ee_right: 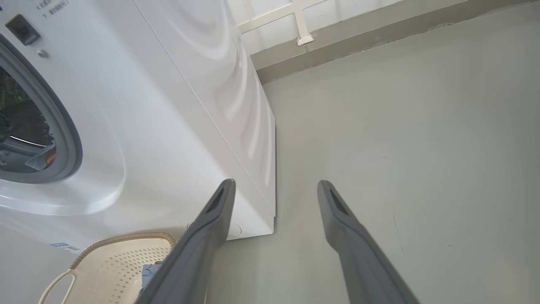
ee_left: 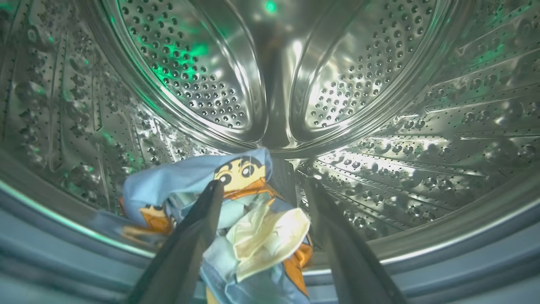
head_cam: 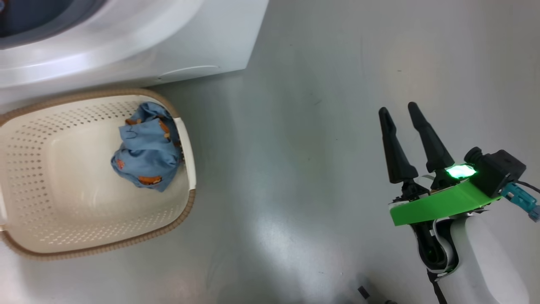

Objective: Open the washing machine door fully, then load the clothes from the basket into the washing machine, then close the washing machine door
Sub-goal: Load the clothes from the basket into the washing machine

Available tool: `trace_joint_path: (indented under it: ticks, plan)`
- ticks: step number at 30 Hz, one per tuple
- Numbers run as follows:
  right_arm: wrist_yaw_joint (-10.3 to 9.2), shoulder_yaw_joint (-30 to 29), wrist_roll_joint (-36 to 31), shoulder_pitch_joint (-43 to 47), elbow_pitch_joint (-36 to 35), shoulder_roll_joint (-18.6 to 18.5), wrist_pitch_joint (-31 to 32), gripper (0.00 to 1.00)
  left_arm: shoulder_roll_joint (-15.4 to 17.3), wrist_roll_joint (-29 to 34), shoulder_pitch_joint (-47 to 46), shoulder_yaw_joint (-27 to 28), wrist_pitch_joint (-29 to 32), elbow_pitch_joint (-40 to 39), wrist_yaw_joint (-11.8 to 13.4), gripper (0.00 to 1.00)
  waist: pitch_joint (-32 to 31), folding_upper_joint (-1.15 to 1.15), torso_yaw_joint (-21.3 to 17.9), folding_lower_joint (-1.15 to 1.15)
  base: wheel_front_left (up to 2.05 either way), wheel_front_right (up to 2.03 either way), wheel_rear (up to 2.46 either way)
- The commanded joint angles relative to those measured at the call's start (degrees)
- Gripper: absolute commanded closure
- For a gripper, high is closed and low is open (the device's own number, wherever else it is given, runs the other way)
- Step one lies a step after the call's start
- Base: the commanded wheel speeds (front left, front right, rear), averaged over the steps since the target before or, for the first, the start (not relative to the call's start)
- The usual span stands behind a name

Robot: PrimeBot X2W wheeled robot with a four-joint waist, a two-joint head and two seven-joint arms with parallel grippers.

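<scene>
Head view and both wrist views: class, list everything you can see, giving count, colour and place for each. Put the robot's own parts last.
washing machine: one, white, on the floor behind the basket
gasket: one, grey, ringing the machine's opening
drum: one, perforated steel, inside the machine
basket: one, cream with a brown rim, on the floor in front of the machine
clothes: two bundles, light blue with orange figures; one in the basket, the other, with a cream part, at the drum's front
floor: one, grey
left gripper: one, dark, open, inside the drum astride that bundle
right gripper: one, dark, open, above the floor, right of the basket
</scene>
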Motion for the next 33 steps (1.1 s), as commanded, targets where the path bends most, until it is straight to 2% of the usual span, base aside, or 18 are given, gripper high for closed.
trace_joint_path:
  ticks: [1, 17, 33]
  plan:
    - [0.17, 0.66, -0.05, 1.08, -1.57, -0.30, -0.27, 0.00, 2.23, 0.33, 1.92, 2.00, -0.30, -2.50, -0.14, 0.00, -0.20, 0.00, 0.59, 0.00, 0.00, 0.00, 0.00]
    - [0.17, -1.16, -0.68, 2.83, -2.02, -2.00, -0.27, 0.00, -4.88, 6.84, 26.87, 14.12, -0.30, -21.92, -0.14, 0.00, -2.55, 0.00, 3.98, 0.00, 0.00, 0.00, 0.00]
    - [0.17, -1.09, -0.43, 4.52, -1.65, -3.54, -0.27, 0.00, -10.77, 11.56, 50.40, 21.06, -0.30, -40.55, -0.14, 0.00, -5.19, 0.00, 4.57, 0.00, 0.00, 0.00, 0.00]
